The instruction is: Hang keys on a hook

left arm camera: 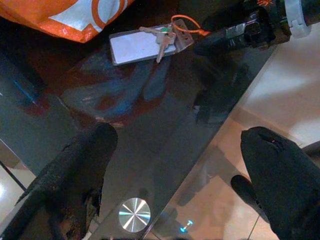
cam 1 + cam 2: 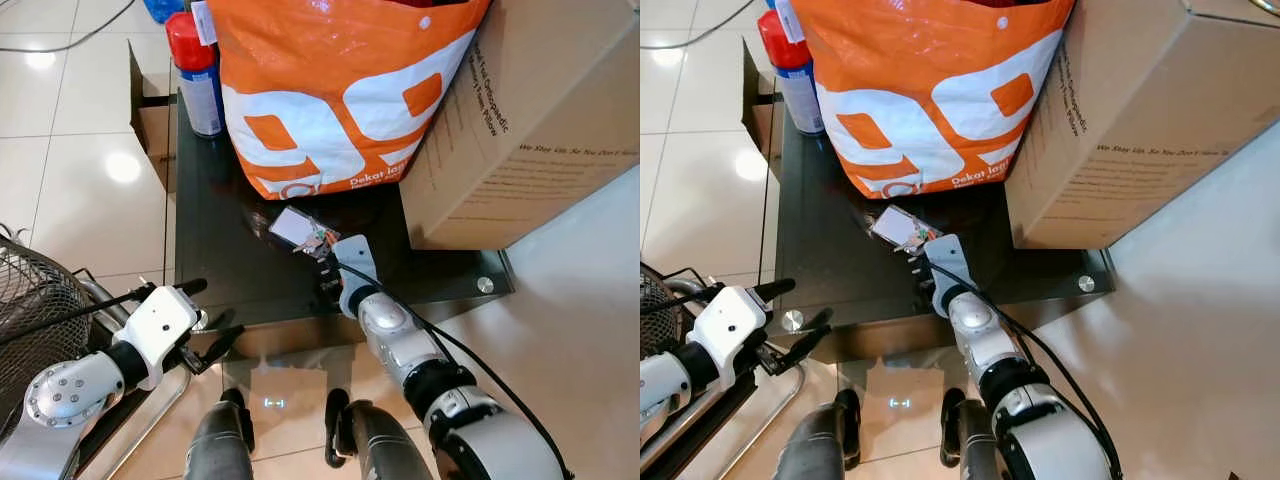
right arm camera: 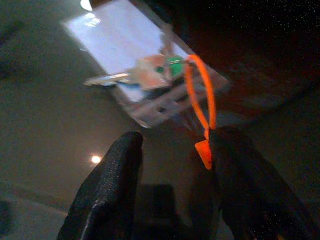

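Note:
A bunch of keys [image 2: 318, 240] on an orange loop [image 3: 202, 102] lies on a white card tag [image 2: 294, 226], on the dark glass table [image 2: 230, 260] in front of the orange bag [image 2: 330, 90]. My right gripper [image 2: 325, 265] is low over the table just short of the keys and is open. In the right wrist view the orange loop's end touches one finger [image 3: 245, 170], while the keys [image 3: 150, 75] lie just ahead of the fingertips. My left gripper [image 2: 210, 315] hangs open over the table's front left corner, well away from the keys [image 1: 162, 39].
A large cardboard box [image 2: 520, 110] stands on the table's right side, and a red-capped spray can [image 2: 198, 75] at the back left. A wire fan guard [image 2: 35, 290] is at my left. White tiled floor [image 2: 80, 190] surrounds the table.

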{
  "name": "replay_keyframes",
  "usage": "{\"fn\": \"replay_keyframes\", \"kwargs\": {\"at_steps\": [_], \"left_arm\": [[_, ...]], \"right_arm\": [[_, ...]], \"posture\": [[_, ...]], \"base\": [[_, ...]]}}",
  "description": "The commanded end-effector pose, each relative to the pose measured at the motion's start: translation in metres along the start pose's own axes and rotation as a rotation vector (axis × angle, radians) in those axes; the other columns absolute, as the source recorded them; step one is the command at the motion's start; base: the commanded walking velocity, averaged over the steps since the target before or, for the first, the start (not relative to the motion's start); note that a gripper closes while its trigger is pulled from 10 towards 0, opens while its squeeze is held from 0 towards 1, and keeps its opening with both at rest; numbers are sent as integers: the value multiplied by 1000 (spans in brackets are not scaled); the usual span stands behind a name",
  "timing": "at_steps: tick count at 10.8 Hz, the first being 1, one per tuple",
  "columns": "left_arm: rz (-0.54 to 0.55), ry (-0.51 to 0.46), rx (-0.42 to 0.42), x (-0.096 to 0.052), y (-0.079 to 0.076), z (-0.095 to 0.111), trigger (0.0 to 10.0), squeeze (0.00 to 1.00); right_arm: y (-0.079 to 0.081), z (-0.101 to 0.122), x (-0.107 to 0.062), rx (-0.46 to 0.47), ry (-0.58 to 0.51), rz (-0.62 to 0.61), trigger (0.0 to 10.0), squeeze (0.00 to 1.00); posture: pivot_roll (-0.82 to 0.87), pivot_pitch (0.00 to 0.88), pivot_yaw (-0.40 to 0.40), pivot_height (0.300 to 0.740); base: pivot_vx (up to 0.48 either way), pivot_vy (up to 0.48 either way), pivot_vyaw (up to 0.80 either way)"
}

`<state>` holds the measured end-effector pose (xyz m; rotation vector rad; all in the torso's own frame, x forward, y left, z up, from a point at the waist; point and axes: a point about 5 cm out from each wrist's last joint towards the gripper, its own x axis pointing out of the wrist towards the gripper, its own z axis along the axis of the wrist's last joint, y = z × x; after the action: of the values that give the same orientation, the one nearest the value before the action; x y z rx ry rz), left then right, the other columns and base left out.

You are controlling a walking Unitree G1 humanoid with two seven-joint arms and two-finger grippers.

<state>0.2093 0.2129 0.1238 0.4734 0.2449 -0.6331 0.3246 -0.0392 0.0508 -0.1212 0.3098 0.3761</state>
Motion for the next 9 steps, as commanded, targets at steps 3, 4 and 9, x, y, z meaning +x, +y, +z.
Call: {"fn": "replay_keyframes", "kwargs": {"at_steps": [3, 4, 9], "left_arm": [[-30, 22, -14, 0, -7, -5, 10000, 294], [-31, 22, -15, 0, -7, -4, 10000, 294], [-32, 18, -16, 1, -8, -3, 10000, 294]], "right_arm": [[14, 3, 3, 59, -12, 5, 10000, 0], [13, 5, 3, 56, -16, -15, 10000, 0], [22, -18, -1, -26, 116, 101, 10000, 0]], "posture": [[237, 338, -120, 740], [234, 337, -120, 740], [233, 338, -121, 740]], "base": [[0, 0, 0], [0, 0, 0], [0, 0, 0]]}}
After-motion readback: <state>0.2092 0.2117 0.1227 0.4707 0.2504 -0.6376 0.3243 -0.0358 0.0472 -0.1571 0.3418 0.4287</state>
